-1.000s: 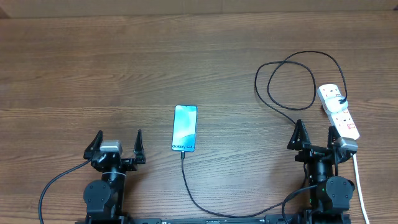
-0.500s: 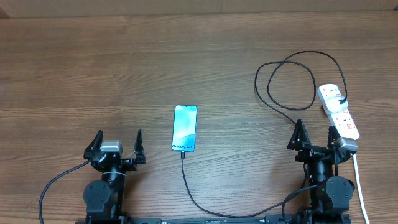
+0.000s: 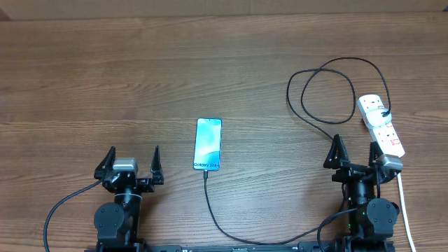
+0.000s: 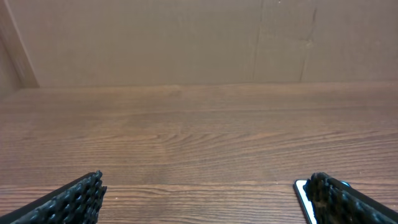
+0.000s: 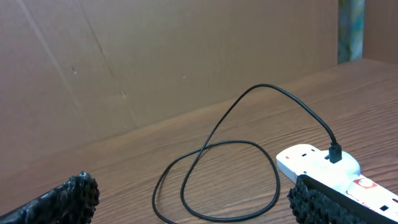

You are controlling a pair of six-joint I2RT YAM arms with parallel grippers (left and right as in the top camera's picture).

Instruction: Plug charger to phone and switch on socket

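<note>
The phone [image 3: 208, 144] lies flat mid-table, its cyan screen up. The charger's thin black cable [image 3: 211, 203] meets the phone's near end and runs toward the front edge. Its other end loops [image 3: 326, 91] at the right and plugs into the white socket strip [image 3: 381, 124], which has red switches. My left gripper [image 3: 133, 165] is open and empty, left of the phone; the phone's corner [image 4: 302, 190] shows by its right finger. My right gripper [image 3: 355, 154] is open and empty, beside the strip [image 5: 323, 165] and the cable loop [image 5: 217, 177].
The strip's thick white cord [image 3: 404, 203] runs toward the front edge at the right. A brown cardboard wall [image 4: 186, 37] stands along the table's far side.
</note>
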